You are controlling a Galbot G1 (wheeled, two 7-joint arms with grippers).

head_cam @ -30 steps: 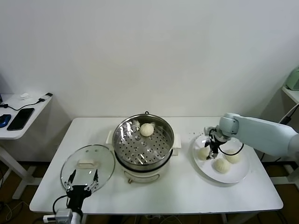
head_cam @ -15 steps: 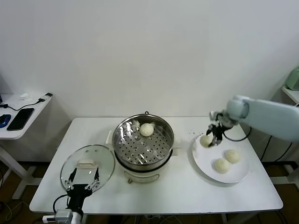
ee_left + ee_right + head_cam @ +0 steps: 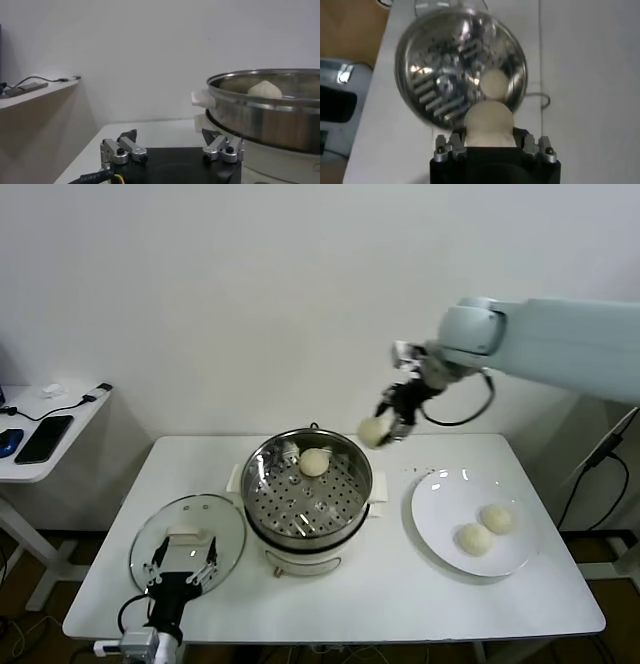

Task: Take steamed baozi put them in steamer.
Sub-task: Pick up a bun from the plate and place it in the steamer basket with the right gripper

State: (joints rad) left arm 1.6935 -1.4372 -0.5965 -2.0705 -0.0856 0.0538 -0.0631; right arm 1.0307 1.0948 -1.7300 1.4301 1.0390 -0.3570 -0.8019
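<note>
One baozi (image 3: 314, 462) sits in the steamer (image 3: 308, 496), the right gripper (image 3: 392, 421) clamps a second baozi (image 3: 373, 431) above its rim, two baozi (image 3: 486, 528) wait on the plate (image 3: 440, 534), and the left gripper (image 3: 180, 569) idles open at the table's (image 3: 400, 594) near-left edge

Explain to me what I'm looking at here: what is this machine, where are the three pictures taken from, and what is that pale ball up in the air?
This is a robot with two arms, each ending in a claw. The wide picture comes from a camera on its head, looking down at a white table. The other two come from cameras on its wrists.

On the table stands a shiny steamer with one steamed bun already inside. Beside it lie its glass lid and a white plate with two more buns.

The right claw is shut on a fourth bun, carrying it in the air near the steamer's far rim. Its wrist camera looks down past that bun at the steamer below.

The left claw waits open, low at the table's front edge by the lid.
</note>
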